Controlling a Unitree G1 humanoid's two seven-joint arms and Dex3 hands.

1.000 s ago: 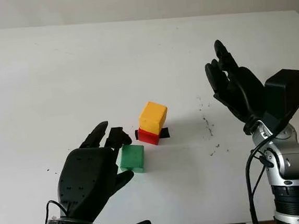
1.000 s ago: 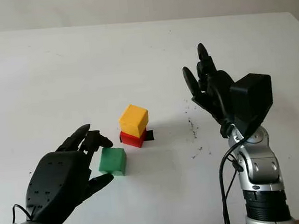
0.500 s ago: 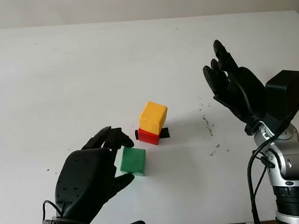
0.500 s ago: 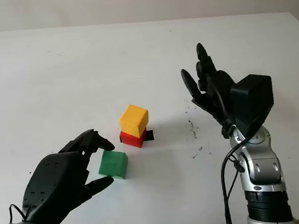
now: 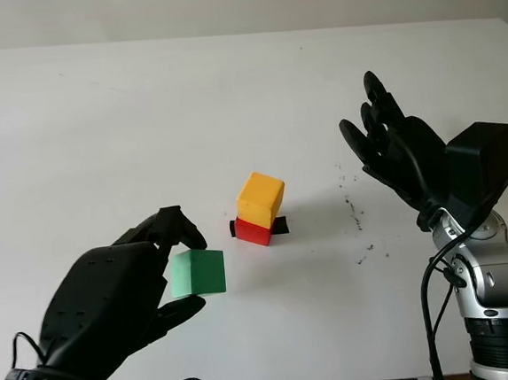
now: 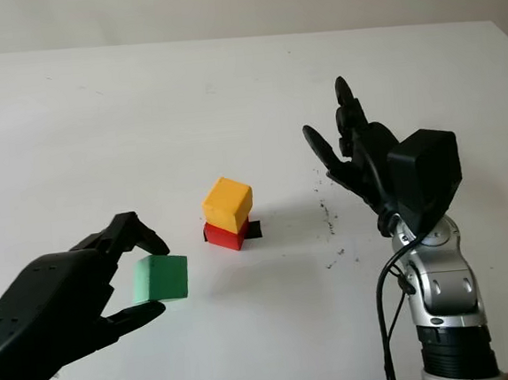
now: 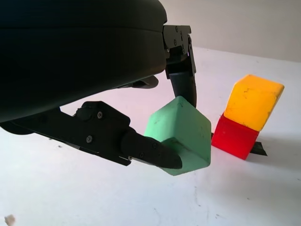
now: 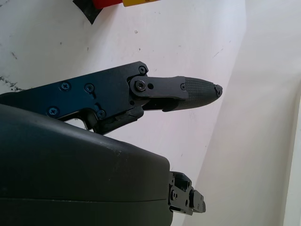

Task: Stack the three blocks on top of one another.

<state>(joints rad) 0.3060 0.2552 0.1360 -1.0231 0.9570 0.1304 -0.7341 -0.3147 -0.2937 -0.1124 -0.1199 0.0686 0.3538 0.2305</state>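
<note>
A yellow block (image 5: 260, 197) sits skewed on top of a red block (image 5: 252, 232) near the middle of the white table (image 5: 141, 120). My left hand (image 5: 182, 267) is shut on the green block (image 5: 197, 272) and holds it off the table, to the left of and nearer than the stack. In the left wrist view the green block (image 7: 181, 133) is pinched between a finger above and the thumb below, with the yellow block (image 7: 252, 100) and red block (image 7: 235, 137) beyond it. My right hand (image 5: 384, 147) hangs open above the table, right of the stack.
A strip of black tape (image 5: 278, 226) lies under the red block. Small dark specks (image 5: 356, 212) mark the table right of the stack. The table's far edge (image 5: 240, 34) runs along the top of the scene.
My left hand closed on the green block, lifted it off the table and drew it back to the left. The right hand barely moved.
</note>
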